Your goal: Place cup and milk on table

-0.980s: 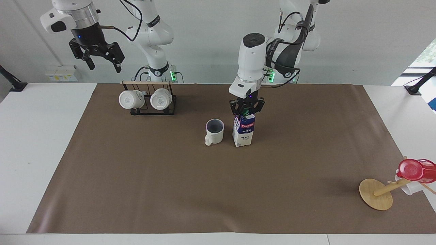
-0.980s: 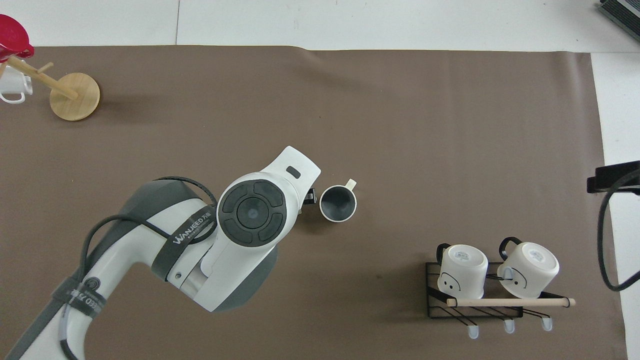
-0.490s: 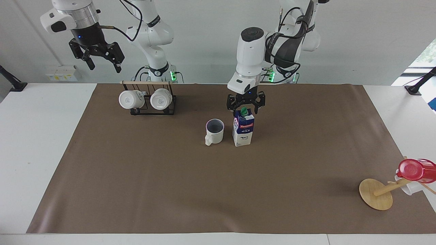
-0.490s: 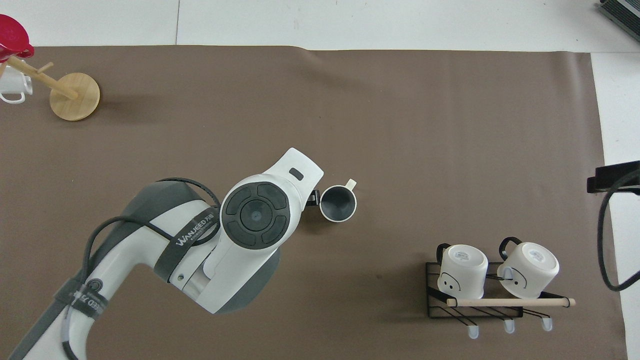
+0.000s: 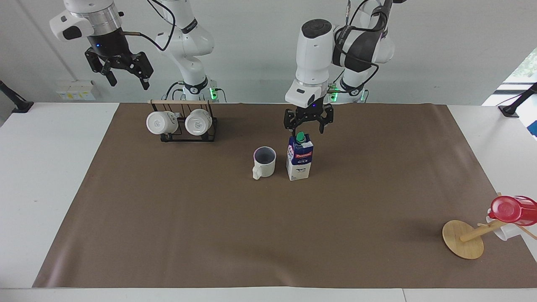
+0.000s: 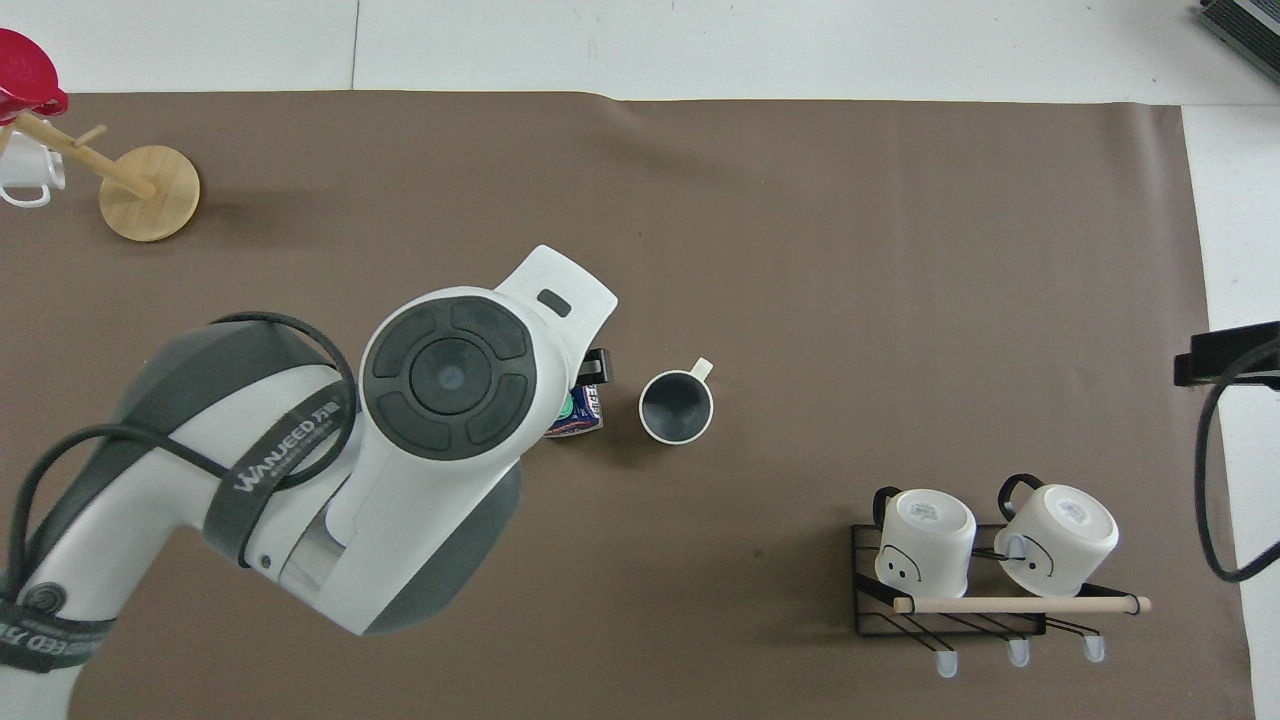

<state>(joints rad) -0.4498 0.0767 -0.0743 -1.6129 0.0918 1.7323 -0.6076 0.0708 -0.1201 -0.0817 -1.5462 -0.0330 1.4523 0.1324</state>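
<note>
The milk (image 5: 300, 158), a blue-and-white carton with a green cap, stands upright on the brown mat (image 5: 268, 235) of the table (image 5: 50, 176). The cup (image 5: 264, 162), a cream mug with a dark inside, stands beside it toward the right arm's end; it also shows in the overhead view (image 6: 677, 407). My left gripper (image 5: 308, 124) is open and empty, raised just above the carton's cap. In the overhead view the left arm hides most of the milk (image 6: 580, 412). My right gripper (image 5: 124, 76) is open and waits high off to the side of the mug rack.
A black wire rack (image 5: 187, 130) with two white mugs (image 5: 161, 122) stands close to the robots at the right arm's end. A tipped wooden mug tree (image 5: 463, 239) with a red mug and a white mug lies at the left arm's end, far from the robots.
My left gripper has let go of the milk carton's top, opened and risen clear above it. The carton and cup stay put. The right arm has not moved.
</note>
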